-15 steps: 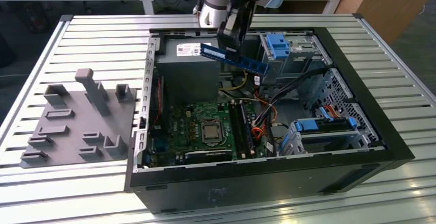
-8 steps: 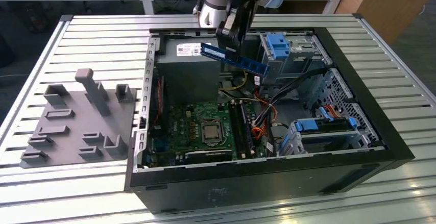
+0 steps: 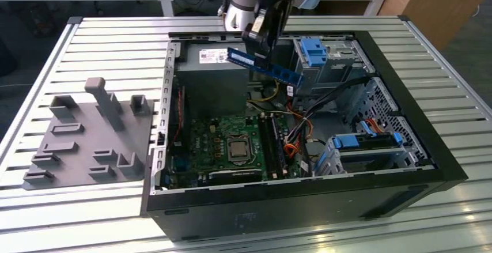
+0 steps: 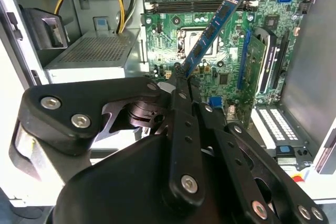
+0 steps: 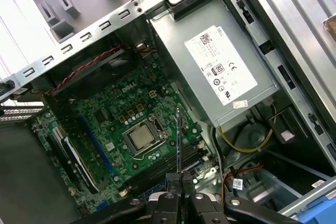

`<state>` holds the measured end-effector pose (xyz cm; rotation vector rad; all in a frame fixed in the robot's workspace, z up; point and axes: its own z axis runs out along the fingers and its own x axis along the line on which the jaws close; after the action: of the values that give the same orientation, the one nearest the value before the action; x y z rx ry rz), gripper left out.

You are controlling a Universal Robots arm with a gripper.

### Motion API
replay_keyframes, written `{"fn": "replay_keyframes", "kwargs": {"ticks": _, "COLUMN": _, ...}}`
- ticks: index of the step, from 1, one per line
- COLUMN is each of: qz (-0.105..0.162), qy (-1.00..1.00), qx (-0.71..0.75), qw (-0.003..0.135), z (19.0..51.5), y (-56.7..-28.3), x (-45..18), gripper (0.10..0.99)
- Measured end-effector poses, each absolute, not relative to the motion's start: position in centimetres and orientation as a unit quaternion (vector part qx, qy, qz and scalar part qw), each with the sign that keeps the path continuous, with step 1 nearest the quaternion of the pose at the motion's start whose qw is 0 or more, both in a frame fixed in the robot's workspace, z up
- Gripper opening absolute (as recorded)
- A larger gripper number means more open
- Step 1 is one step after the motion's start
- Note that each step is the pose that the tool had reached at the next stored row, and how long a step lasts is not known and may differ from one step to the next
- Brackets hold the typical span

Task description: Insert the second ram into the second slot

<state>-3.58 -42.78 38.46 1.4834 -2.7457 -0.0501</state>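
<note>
The second ram point(image 3: 265, 66) is a long blue strip held tilted in the air over the open computer case point(image 3: 430, 149), above the power supply. My gripper point(image 3: 255, 50) is shut on it near its middle. In the second wrist view the ram point(image 4: 212, 30) sticks out from the gripper point(image 4: 181, 77) over the green motherboard point(image 4: 231, 72). In the first wrist view the ram point(image 5: 178, 140) appears edge-on above the gripper point(image 5: 178, 178). The long black memory slots point(image 3: 269, 139) point(image 4: 199, 1) point(image 5: 165, 170) lie beside the processor socket point(image 3: 238, 147). I cannot tell which one is the second slot.
A grey fixture plate point(image 3: 84, 140) with upright holders lies on the slatted table at the exterior view's left. Inside the case are the power supply point(image 5: 220, 66), loose cables point(image 3: 300, 129) and light-blue drive-bay clips point(image 3: 314, 51) point(image 3: 369, 140).
</note>
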Motion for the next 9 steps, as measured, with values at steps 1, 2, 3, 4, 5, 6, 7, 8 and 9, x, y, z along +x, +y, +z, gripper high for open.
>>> {"fn": "replay_keyframes", "kwargs": {"ticks": 1, "qz": -0.016, "qy": -0.881, "qx": 0.473, "qw": 0.010, "z": 38.46, "y": -42.78, "x": -3.58, "gripper": 0.133}}
{"fn": "replay_keyframes", "kwargs": {"ticks": 2, "qz": -0.016, "qy": -0.882, "qx": 0.471, "qw": 0.010, "z": 38.46, "y": -42.78, "x": -3.58, "gripper": 0.133}}
{"fn": "replay_keyframes", "kwargs": {"ticks": 3, "qz": -0.016, "qy": -0.883, "qx": 0.468, "qw": 0.010, "z": 38.46, "y": -42.78, "x": -3.58, "gripper": 0.133}}
{"fn": "replay_keyframes", "kwargs": {"ticks": 4, "qz": -0.016, "qy": -0.885, "qx": 0.466, "qw": 0.010, "z": 38.46, "y": -42.78, "x": -3.58, "gripper": 0.133}}
{"fn": "replay_keyframes", "kwargs": {"ticks": 5, "qz": -0.016, "qy": -0.886, "qx": 0.463, "qw": 0.010, "z": 38.46, "y": -42.78, "x": -3.58, "gripper": 0.133}}
{"fn": "replay_keyframes", "kwargs": {"ticks": 6, "qz": -0.016, "qy": -0.887, "qx": 0.461, "qw": 0.010, "z": 38.46, "y": -42.78, "x": -3.58, "gripper": 0.133}}
{"fn": "replay_keyframes", "kwargs": {"ticks": 7, "qz": -0.016, "qy": -0.889, "qx": 0.458, "qw": 0.010, "z": 38.46, "y": -42.78, "x": -3.58, "gripper": 0.133}}
{"fn": "replay_keyframes", "kwargs": {"ticks": 8, "qz": -0.016, "qy": -0.890, "qx": 0.456, "qw": 0.010, "z": 38.46, "y": -42.78, "x": -3.58, "gripper": 0.133}}
{"fn": "replay_keyframes", "kwargs": {"ticks": 9, "qz": -0.016, "qy": -0.891, "qx": 0.453, "qw": 0.010, "z": 38.46, "y": -42.78, "x": -3.58, "gripper": 0.133}}
